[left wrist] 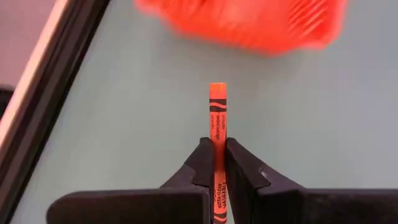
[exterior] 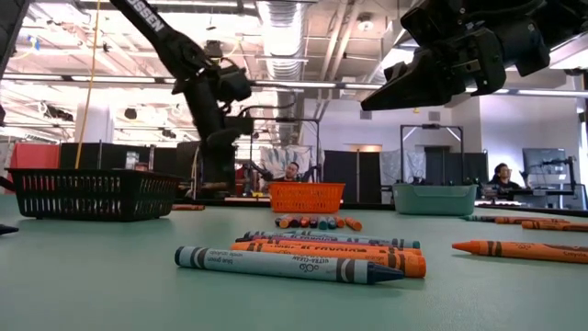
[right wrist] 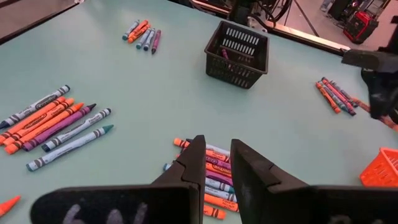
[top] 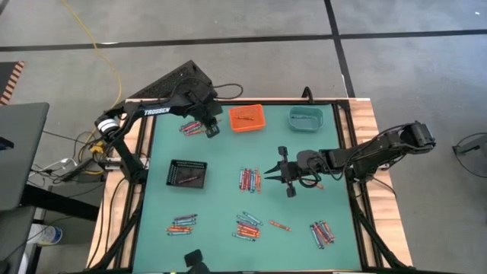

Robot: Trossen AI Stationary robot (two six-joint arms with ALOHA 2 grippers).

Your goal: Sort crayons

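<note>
My left gripper is at the table's far left, just left of the orange bin, and is shut on an orange crayon. The bin's wall shows just beyond the crayon's free end. My right gripper is open and empty. It hangs above the table, right beside a row of crayons that lies flat mid-table and also shows under its fingers in the right wrist view. A loose crayon pile lies just left of my left gripper. My left gripper pinches the orange crayon between its two fingers. The crayon lies along the fingers. Its wrapped shaft sticks out past the fingertips toward the orange bin. The crayon's rear part runs back between the fingers and out of view.
A teal bin stands at the far right and a black bin at the left. More crayon groups lie near the front: one at the left, one in the middle, a single one, and one at the right.
</note>
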